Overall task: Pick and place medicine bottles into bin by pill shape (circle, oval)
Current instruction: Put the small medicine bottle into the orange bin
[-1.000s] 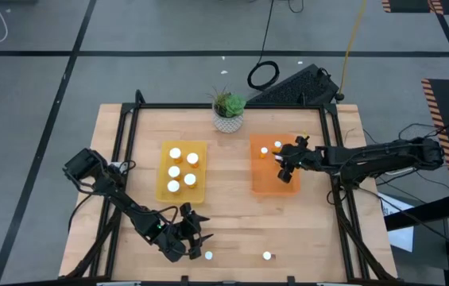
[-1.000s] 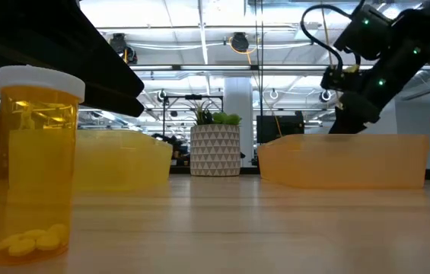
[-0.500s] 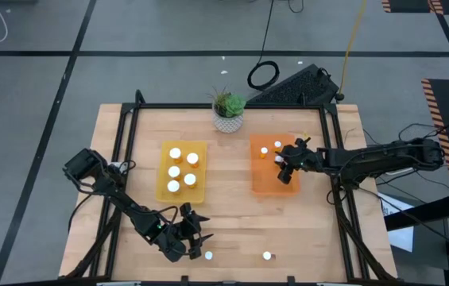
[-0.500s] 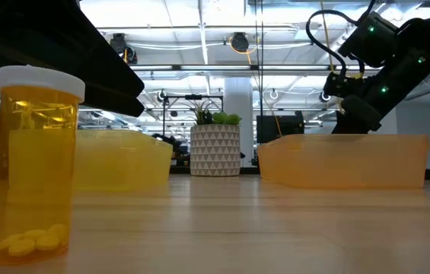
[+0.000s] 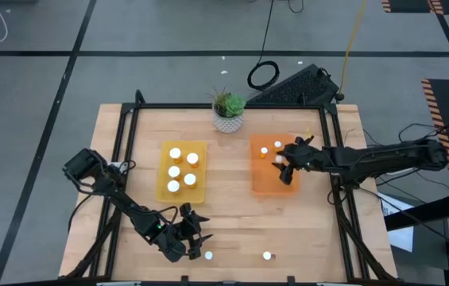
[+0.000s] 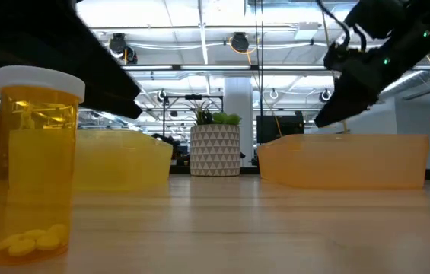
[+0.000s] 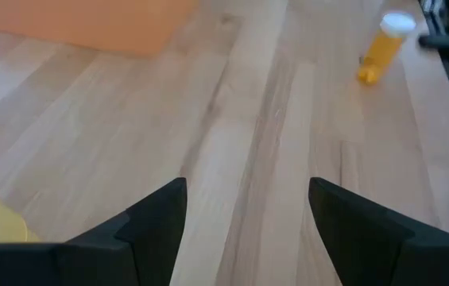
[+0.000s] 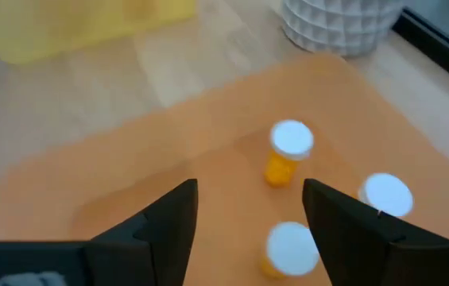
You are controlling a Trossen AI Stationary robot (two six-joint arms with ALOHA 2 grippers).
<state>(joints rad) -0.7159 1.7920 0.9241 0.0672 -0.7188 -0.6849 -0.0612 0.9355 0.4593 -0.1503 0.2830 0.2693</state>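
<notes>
Two dark arms are seen in the high view, one at the lower left of the frame and one at the right. Each arm is made of thick black links joined by rounded joints. Thin black cables are looped along both arms. The left gripper (image 5: 195, 230) has two black pointed fingers. The right gripper (image 5: 284, 161) is black too. In the wrist views, the fingers (image 7: 156, 222) are shown as flat, matte black wedges with slanted edges. In the low view, small green lights are seen on the right arm at the upper right.
</notes>
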